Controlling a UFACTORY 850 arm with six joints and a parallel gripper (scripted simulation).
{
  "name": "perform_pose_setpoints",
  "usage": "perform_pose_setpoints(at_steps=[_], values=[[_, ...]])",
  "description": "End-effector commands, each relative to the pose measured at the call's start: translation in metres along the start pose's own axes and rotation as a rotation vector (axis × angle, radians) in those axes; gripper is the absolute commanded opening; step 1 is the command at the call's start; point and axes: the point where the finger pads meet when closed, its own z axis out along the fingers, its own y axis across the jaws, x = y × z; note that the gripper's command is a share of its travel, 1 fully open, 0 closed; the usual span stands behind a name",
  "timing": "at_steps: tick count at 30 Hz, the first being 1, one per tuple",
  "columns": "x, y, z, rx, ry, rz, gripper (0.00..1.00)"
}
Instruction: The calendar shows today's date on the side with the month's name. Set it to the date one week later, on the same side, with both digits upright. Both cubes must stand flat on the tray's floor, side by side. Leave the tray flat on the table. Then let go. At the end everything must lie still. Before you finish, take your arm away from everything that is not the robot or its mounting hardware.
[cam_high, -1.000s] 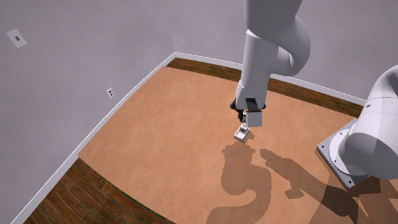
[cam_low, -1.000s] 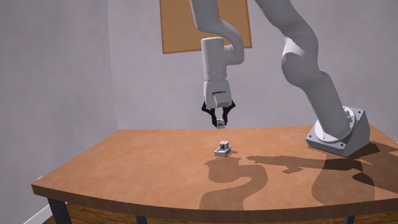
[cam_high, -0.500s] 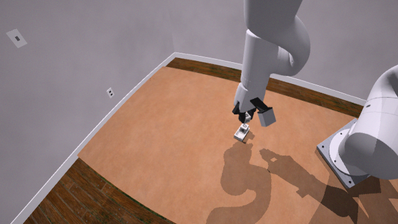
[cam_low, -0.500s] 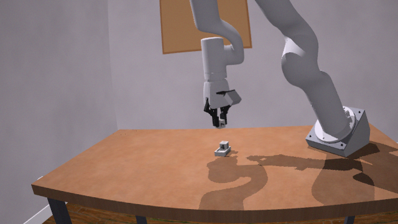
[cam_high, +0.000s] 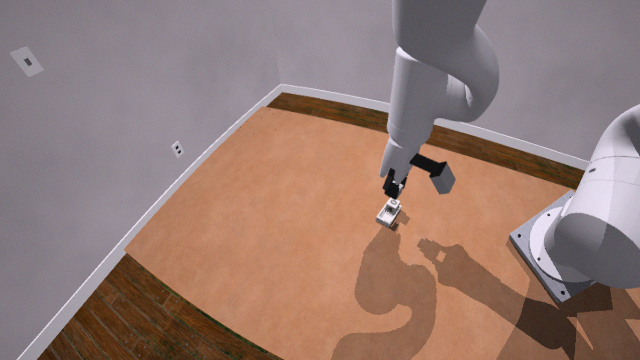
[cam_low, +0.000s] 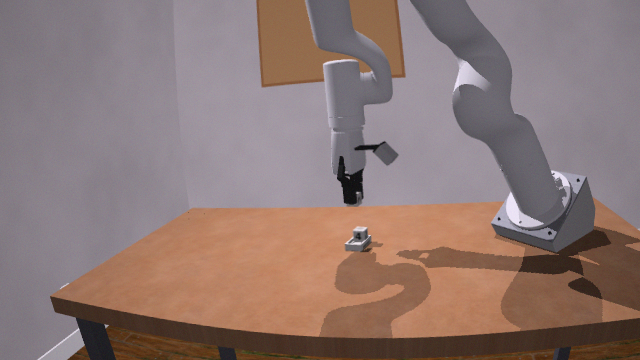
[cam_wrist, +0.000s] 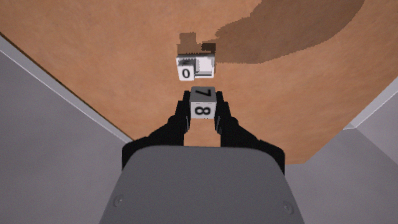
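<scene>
The pincer grips 1 number cube, likely light, rigid; flat opposite faces suit it. The calendar tray, holding 1 cube, sits on the bench.

From here the table has a smooth, matt, leathery-looking orange-tan top. The floor is dark, grained wood planks. The arm looks like smooth plastic or painted metal, softly shiny. The 2 cubes seem matt, plastic-like.
</scene>
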Motion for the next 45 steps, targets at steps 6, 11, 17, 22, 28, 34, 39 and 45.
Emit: perform_pose_setpoints(at_steps=[6,11,17,22,28,34,39,45], values=[[-0.0005,0.0001,-0.0004,-0.011,-0.018,-0.29,0.27],[-0.0004,0.0001,-0.0005,-0.009,-0.018,-0.453,0.27],[-0.0004,0.0002,-0.0007,-0.007,-0.019,-0.661,0.27],[-0.0004,0.0003,-0.0008,-0.006,-0.02,-0.826,0.27],[-0.0003,0.0003,-0.0008,-0.004,-0.021,-0.972,0.27],[-0.0003,0.0004,-0.001,-0.002,-0.021,-1.154,0.27],[-0.0003,0.0005,-0.0011,0.0,-0.022,-1.342,0.27],[-0.0002,0.0005,-0.0011,0.001,-0.022,-1.46,0.27]])
